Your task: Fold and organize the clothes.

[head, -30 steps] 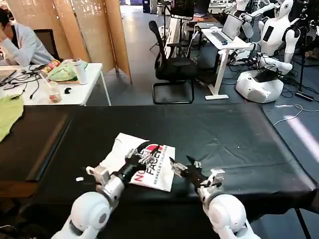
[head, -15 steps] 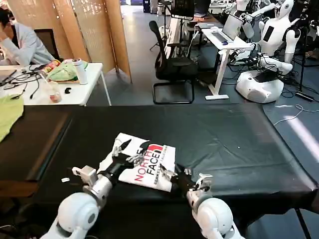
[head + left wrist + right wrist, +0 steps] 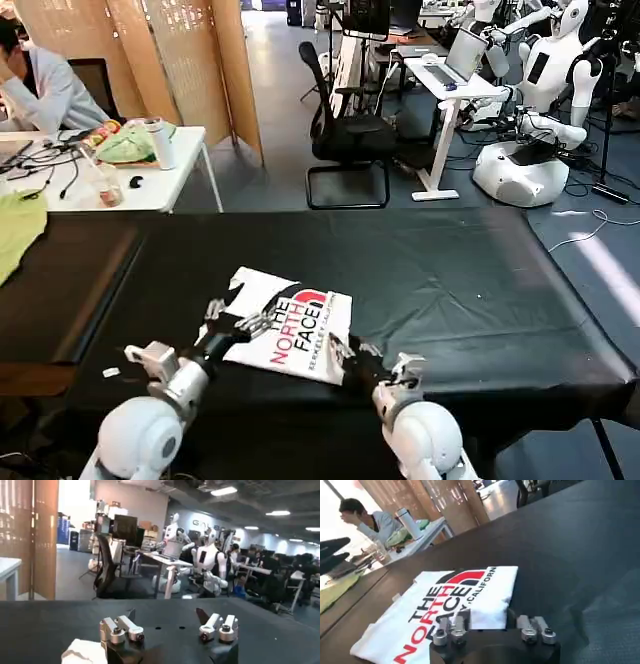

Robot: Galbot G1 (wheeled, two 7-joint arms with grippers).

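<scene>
Both grippers are still at the T-shirt (image 3: 285, 325), which lies folded, print up, on the counter (image 3: 470, 280). Left gripper (image 3: 238, 322) at its near-left edge, right gripper (image 3: 345, 352) at its near-right corner; left fingers spread, right ones closing, nothing held. Edges should be squared gently.

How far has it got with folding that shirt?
Mostly done, it seems: the shirt lies on the black table as a compact folded packet, print up. The left tool sits open and the right tool is closing at its near edges, holding nothing. Perhaps only a final tidy or placement is left.
</scene>
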